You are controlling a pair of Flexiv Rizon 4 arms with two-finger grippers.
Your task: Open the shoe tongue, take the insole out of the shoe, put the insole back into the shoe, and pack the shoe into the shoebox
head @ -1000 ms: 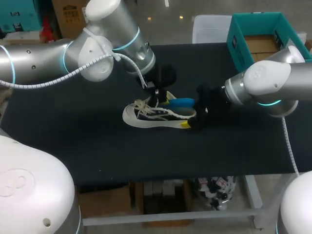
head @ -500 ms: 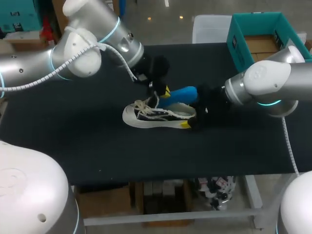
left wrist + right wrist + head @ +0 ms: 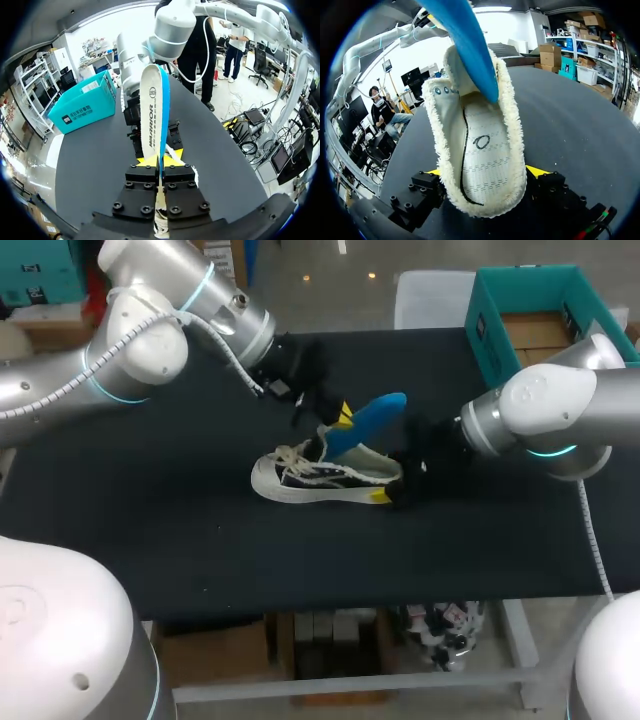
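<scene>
Left gripper (image 3: 342,420), pinched shut on the blue foam insole (image 3: 370,418), has lifted it higher, almost out of the white-soled canvas shoe (image 3: 320,478) at frame centre; right gripper (image 3: 393,487) clamps the shoe's heel.

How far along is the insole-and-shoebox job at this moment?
Looks done: the shoe gapes at its mouth, so the tongue seems opened. In hand: the left gripper is shut on the blue insole, lifted mostly clear, its far end at the shoe's mouth; the right gripper grips the heel. Left: reinserting the insole and packing the shoe into the teal shoebox, which holds no shoe yet.
</scene>
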